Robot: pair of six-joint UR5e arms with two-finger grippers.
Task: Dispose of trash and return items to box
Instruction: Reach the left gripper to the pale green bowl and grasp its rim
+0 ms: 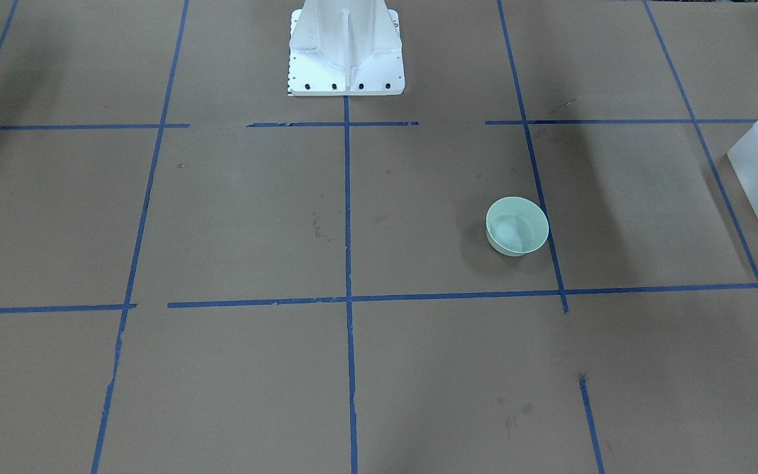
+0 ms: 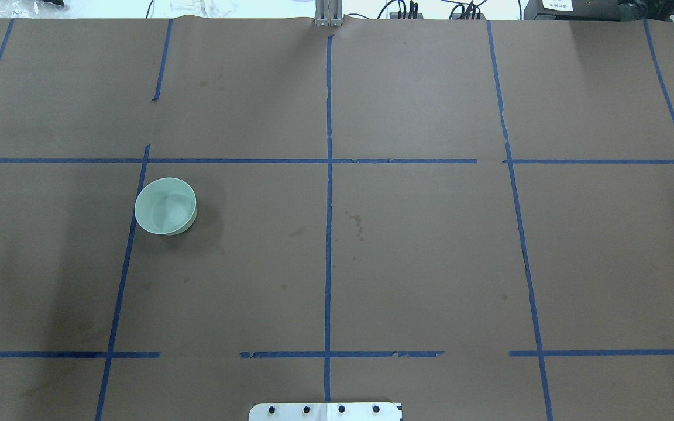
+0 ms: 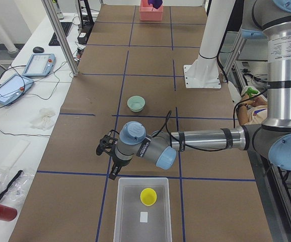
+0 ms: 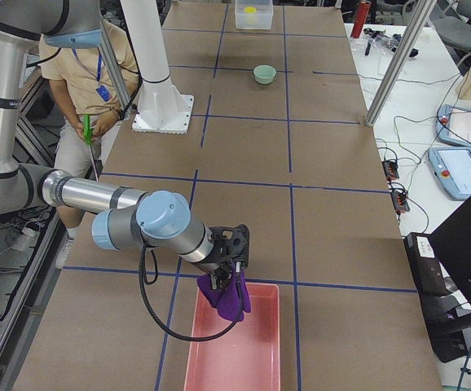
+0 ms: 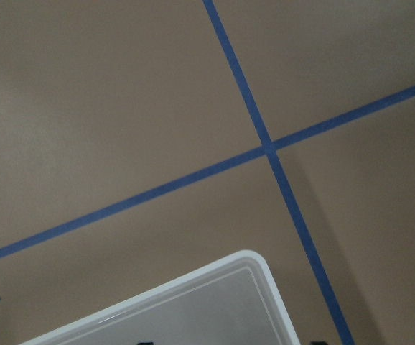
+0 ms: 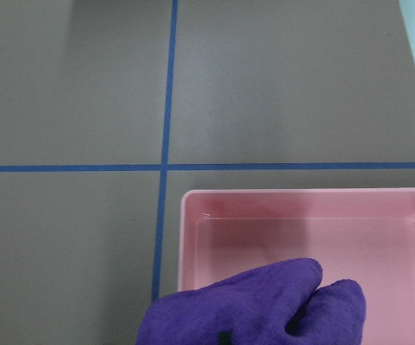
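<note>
Resting upright on the brown paper-covered bench (image 2: 430, 263), the smooth, round mint-green bowl (image 2: 165, 206) sits at 9 o'clock from the middle in the overhead view. The frosted, straight-walled box (image 3: 130, 212) lies well apart from it and holds the yellow tapered cup (image 3: 148, 196) toward its 12 o'clock end in the left-side view. The left hand (image 3: 106, 157) hovers off the box's 11 o'clock corner; it stands wide open. The right hand (image 4: 234, 248) is clamped on a limp purple cloth (image 6: 258, 305) above a glossy pink bin (image 6: 301, 194).
</note>
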